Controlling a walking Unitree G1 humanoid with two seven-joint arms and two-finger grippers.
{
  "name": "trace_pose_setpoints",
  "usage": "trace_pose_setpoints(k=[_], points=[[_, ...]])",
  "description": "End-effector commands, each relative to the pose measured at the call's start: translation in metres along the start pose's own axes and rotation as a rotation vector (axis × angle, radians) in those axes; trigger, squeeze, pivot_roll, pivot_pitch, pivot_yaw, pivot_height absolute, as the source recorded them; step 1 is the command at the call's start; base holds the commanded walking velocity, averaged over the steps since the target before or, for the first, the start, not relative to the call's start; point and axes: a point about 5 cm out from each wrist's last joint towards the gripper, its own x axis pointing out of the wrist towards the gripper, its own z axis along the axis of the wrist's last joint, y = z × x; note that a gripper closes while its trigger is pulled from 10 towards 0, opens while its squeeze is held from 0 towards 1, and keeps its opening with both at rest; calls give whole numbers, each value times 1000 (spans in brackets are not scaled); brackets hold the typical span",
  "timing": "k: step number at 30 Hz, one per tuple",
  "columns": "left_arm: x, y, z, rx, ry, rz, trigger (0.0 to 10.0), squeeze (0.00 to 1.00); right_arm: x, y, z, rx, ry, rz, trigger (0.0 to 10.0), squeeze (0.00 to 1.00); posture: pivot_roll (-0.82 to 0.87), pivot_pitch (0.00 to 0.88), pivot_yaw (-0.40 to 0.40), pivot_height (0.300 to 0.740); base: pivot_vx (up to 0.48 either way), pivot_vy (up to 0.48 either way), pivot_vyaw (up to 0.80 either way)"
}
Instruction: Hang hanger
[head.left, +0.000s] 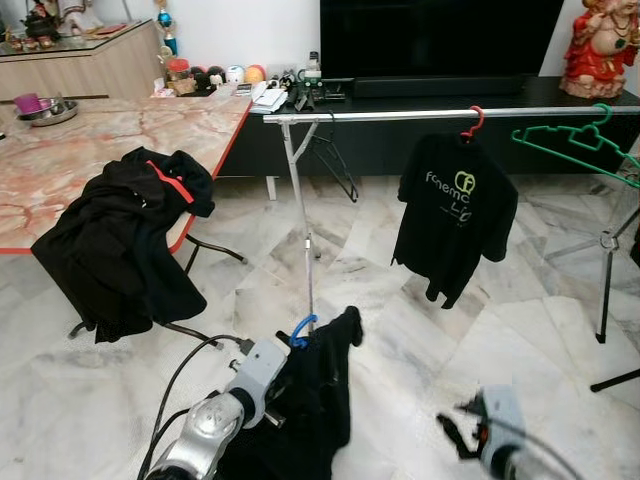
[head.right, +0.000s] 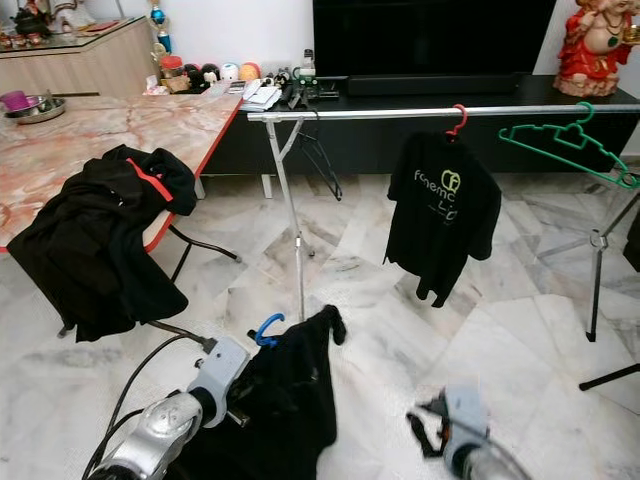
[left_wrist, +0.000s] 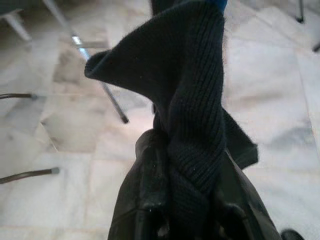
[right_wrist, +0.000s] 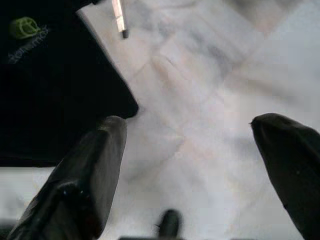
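Low before me, left gripper (left_wrist: 185, 210) clamped on black garment (head.left: 315, 400) carrying blue hanger (head.left: 302, 330), well short of rail (head.left: 450, 115). Right gripper (right_wrist: 187, 165) spread wide, holding nothing. Step: carrying. Next: lift, hook hanger over rail beside shirt (head.left: 455, 215).

Partly legible "fonemo…" lettering with green logo on hanging black T-shirt (head.left: 455, 215)

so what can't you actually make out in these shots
- Blue hanger: just its hook shows in the eye views; the black garment covers the rest.
- Left gripper: in the left wrist view, knit fabric is pinched between its fingers.
- Right arm: cut off by the frame's bottom edge in the eye views.
- Shelf items: too small to identify.
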Motion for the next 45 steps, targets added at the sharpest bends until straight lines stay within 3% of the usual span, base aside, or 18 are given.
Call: trace_pose_setpoints(k=[1,5,9,17,26,28,29,37,45], points=[[-7,17,11,-20,-85,63,10000,0,-3,-2,-13,107,25,-60,10000,0,60,9,54,740,0,0,0],[-19,24,11,-65,-118,99,10000,0,-8,-3,-31,228,72,-161,10000,0,68,25,65,740,0,0,0],[-31,20,3,-57,-91,110,10000,0,-15,2,-54,207,142,-173,10000,0,73,31,80,740,0,0,0],[-42,13,-6,-40,-64,131,10000,0,-30,-13,-77,242,192,-239,10000,0,74,19,75,740,0,0,0],[-42,13,-3,-101,-53,183,10000,0,-31,-15,-77,193,192,-212,10000,0,49,20,67,740,65,0,0],[-50,12,-7,-135,-51,195,10000,0,-31,-15,-76,159,194,-189,10000,0,44,20,57,740,302,0,0],[-62,14,-14,-142,-37,213,10000,0,-32,-16,-77,145,195,-176,10000,0,55,20,47,740,315,0,0],[-90,17,-25,-166,-13,295,10000,0,-29,-17,-72,91,207,-165,10000,0,80,9,18,740,333,0,0],[-85,8,-21,-181,-14,279,10000,0,-31,-17,-74,73,212,-147,10000,0,61,0,14,740,347,0,0]])
